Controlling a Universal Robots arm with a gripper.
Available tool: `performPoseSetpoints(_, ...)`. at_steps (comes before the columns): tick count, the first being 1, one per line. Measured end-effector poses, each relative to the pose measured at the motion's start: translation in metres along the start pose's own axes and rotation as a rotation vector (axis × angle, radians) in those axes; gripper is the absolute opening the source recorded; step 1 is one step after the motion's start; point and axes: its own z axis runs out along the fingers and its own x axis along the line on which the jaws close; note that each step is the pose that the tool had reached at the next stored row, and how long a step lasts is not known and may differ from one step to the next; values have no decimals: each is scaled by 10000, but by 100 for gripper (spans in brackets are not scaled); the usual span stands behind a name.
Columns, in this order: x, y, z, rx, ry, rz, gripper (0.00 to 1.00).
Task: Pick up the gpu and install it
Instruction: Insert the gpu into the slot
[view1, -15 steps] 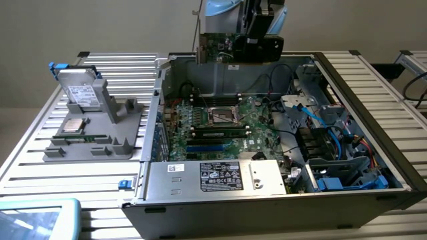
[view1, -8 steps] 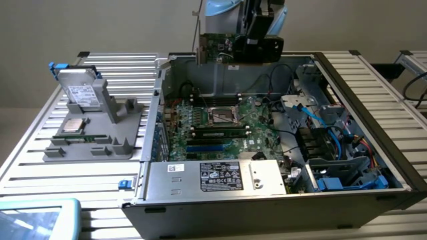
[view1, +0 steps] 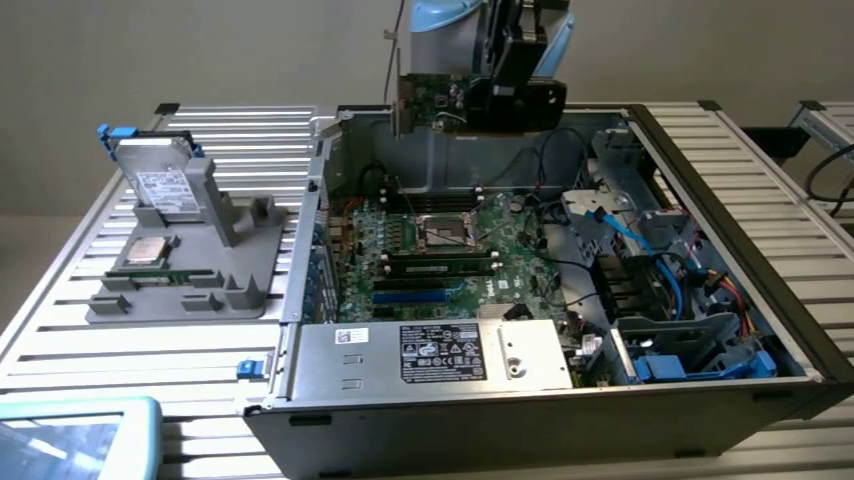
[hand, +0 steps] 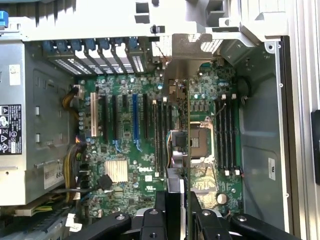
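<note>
My gripper (view1: 505, 98) hangs above the far end of the open computer case (view1: 534, 425), shut on the gpu (view1: 434, 100). The card is held on edge, with its green board and silvery metal end towards the exterior view's left. In the wrist view the gpu (hand: 176, 150) runs edge-on away from my gripper (hand: 176, 212), and its metal bracket (hand: 182, 55) is at the far end. Black fingers (hand: 159, 217) press on both sides of the card. Below it lies the green motherboard (hand: 125, 150) with its row of expansion slots (hand: 134, 117).
A grey fixture (view1: 200, 290) on the slatted table holds a silver hard drive (view1: 167, 185), a processor (view1: 144, 250) and a memory stick. The power supply (view1: 441, 352) fills the case's near end. Blue cables (view1: 627, 235) and drive bays crowd the exterior view's right side.
</note>
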Motion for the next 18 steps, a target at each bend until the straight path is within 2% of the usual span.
performPoseSetpoints(3,13,13,12,-2,-36,0,27)
performPoseSetpoints(7,27,41,37,-3,-51,-2,27)
performPoseSetpoints(12,42,118,97,-7,-111,-4,27)
performPoseSetpoints(18,81,237,206,-8,-130,-6,27)
